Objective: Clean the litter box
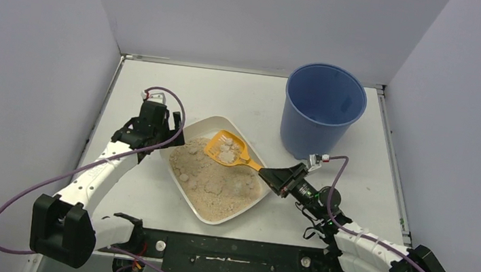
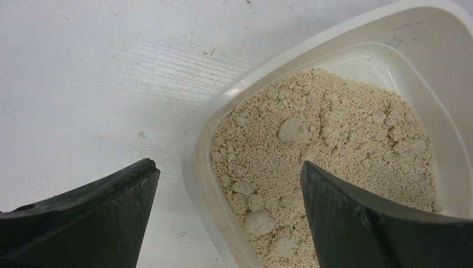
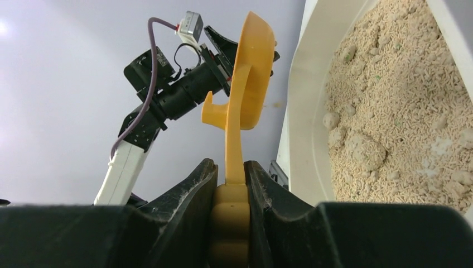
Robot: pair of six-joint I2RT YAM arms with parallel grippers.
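The litter box sits mid-frame on the counter. The right jaws clamp the orange scoop by its handle, its bowl carrying clumps above the litter, while the left jaws gape wide at the box's left rim.

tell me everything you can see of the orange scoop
The orange scoop is glossy plastic: a deep bowl with a raised rim, a small hook on top, and a narrow handle ending in a ribbed grip. The bowl carries pale litter clumps and hangs over the far part of the litter box, seemingly clear of the litter. The right gripper is shut on the ribbed grip; nothing else visibly touches it.
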